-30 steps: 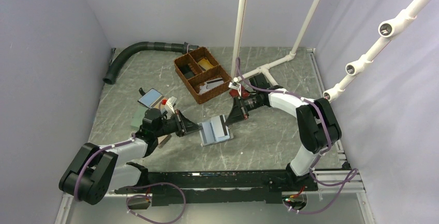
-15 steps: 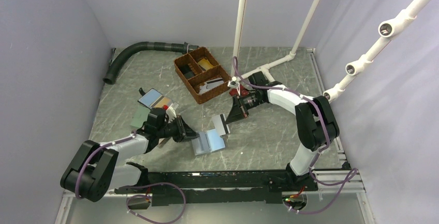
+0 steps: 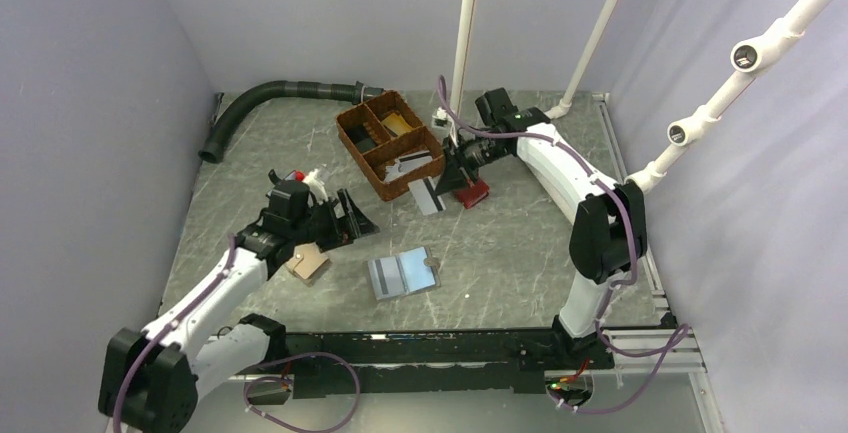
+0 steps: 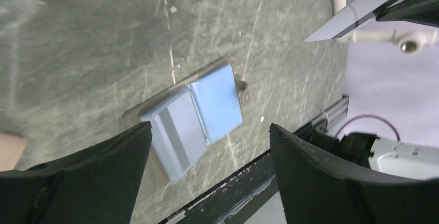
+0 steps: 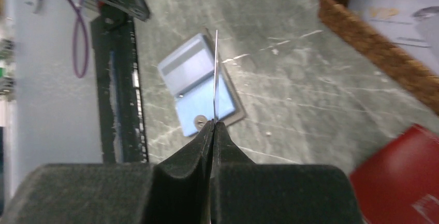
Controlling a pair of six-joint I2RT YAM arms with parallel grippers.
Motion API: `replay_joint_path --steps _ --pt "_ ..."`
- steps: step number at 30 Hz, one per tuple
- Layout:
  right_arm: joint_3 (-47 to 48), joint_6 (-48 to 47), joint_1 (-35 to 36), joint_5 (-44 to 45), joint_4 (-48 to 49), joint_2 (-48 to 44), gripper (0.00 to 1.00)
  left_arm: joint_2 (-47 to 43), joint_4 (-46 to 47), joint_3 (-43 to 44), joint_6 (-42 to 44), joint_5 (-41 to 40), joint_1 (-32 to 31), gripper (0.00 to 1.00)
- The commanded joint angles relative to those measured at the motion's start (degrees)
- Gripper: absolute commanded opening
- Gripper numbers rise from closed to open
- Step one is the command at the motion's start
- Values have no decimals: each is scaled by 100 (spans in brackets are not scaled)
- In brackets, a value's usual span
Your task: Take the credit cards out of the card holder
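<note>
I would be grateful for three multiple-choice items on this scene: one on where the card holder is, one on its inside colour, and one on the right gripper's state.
1. The card holder is: A. held in the air; B. flat on the table; C. inside the wicker basket.
2. Its inside is: A. red; B. light blue; C. green.
3. The right gripper is: A. open and empty; B. shut on the card holder; C. shut on a credit card.
Key: 1 B, it lies spread open on bare table, apart from the wicker basket; 2 B, both open halves show light blue; 3 C, it is closed on the card's edge.
</note>
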Motion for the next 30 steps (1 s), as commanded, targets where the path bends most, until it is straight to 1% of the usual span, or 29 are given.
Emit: replay_joint_path --steps 1,2,3,8,12,17,22,26,30 --pt "895 -692 97 898 -698 184 0 -644 -1177 383 258 -1015 69 96" --pt "1107 -748 119 1051 -753 239 0 -782 -1215 389 238 -1106 80 99" --pt "1353 -801 142 1194 -797 309 0 -898 -1237 390 221 -1159 94 99" --pt "2494 -992 366 1979 -798 665 0 -1224 -1478 426 180 -1236 135 99" --pt "2966 -1152 667 2754 -571 895 0 -1343 -1763 491 184 -1274 135 100" --pt "3347 -1336 971 3553 -245 1182 0 -1601 -2086 513 148 -1419 144 99" --pt "3506 -1723 1203 4275 152 1416 0 -1912 -2279 464 72 -1526 144 99" --pt "3499 -2011 1295 4695 354 1600 0 -2052 -2394 447 24 -1561 144 100" --pt "3237 -2207 1324 4957 724 1661 0 -2189 -2466 417 -12 -1588 144 99"
